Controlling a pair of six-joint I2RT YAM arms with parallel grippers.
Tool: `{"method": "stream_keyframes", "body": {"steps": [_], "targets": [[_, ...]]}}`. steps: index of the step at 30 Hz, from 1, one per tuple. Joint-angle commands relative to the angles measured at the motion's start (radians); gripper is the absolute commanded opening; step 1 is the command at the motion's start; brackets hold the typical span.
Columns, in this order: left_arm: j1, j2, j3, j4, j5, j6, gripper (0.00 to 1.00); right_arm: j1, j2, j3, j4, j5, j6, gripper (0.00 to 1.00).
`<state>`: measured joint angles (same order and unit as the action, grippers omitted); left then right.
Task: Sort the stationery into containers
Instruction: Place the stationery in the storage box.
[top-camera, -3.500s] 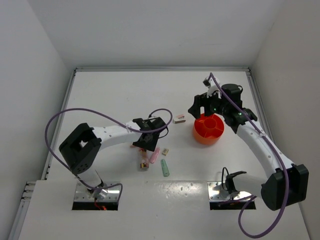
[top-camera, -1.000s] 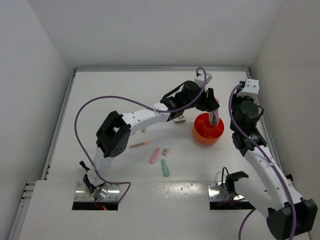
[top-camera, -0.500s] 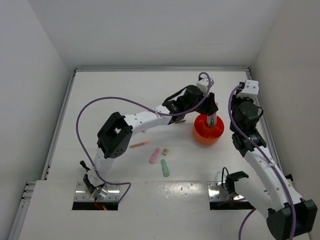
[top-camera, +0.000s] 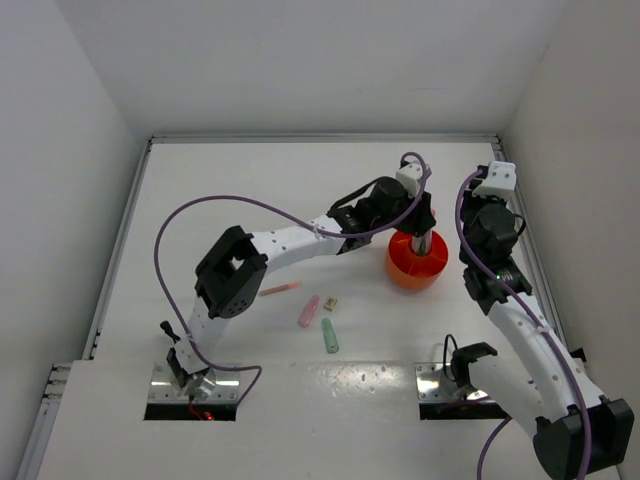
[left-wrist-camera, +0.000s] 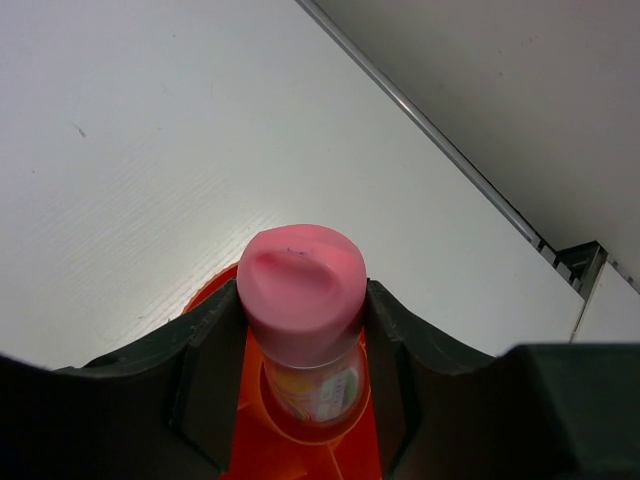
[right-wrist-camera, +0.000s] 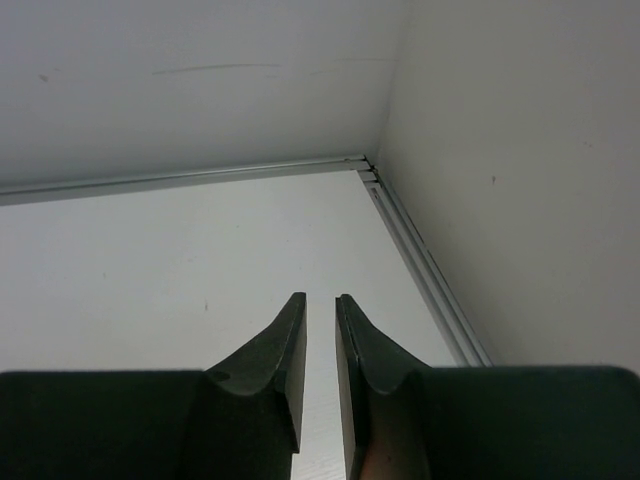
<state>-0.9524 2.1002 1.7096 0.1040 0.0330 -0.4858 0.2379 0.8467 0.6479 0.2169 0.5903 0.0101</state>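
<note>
My left gripper (left-wrist-camera: 305, 300) is shut on the pink-capped grey tube (left-wrist-camera: 300, 285) and holds it upright. The tube's lower end sits in the central hub of the orange-red tub (left-wrist-camera: 250, 400). From above, that gripper (top-camera: 421, 226) hangs right over the tub (top-camera: 415, 266). A thin pink stick (top-camera: 280, 289), a pink marker (top-camera: 308, 311), a mint-green marker (top-camera: 329, 336) and a small tan block (top-camera: 330, 301) lie on the table's middle. My right gripper (right-wrist-camera: 320, 300) is raised to the right of the tub, jaws a narrow gap apart, holding nothing.
The right arm (top-camera: 490, 232) stands tall just right of the tub, close to the left gripper. A metal rail (right-wrist-camera: 420, 255) runs along the table's right edge below the wall. The left arm's purple cable (top-camera: 240, 205) loops over the table's left half.
The left gripper brought the tube from the table's middle to the tub and eased it rightward onto the hub. The right gripper left the tub earlier, and its jaws have just parted slightly.
</note>
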Motion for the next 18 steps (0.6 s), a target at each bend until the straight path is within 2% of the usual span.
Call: {"method": "stream_keyframes", "body": {"steps": [1, 4, 9, 11, 14, 18], "targets": [[-0.017, -0.040, -0.024, 0.014, 0.002, 0.030, 0.12, -0.002, -0.012, -0.001, 0.059, -0.007, -0.004, 0.20], [-0.028, -0.061, -0.050, 0.025, 0.011, 0.049, 0.23, -0.002, -0.012, -0.001, 0.068, -0.007, -0.004, 0.21], [-0.048, -0.101, -0.132, 0.082, 0.001, 0.058, 0.31, -0.002, -0.012, -0.001, 0.068, -0.007, -0.013, 0.22], [-0.058, -0.114, -0.156, 0.101, 0.001, 0.058, 0.39, -0.002, -0.012, -0.001, 0.068, -0.007, -0.013, 0.23], [-0.068, -0.123, -0.169, 0.102, 0.001, 0.067, 0.45, -0.002, -0.012, -0.010, 0.068, -0.007, -0.013, 0.23], [-0.077, -0.123, -0.169, 0.102, 0.001, 0.078, 0.47, -0.002, -0.012, -0.010, 0.068, -0.007, -0.013, 0.23]]}}
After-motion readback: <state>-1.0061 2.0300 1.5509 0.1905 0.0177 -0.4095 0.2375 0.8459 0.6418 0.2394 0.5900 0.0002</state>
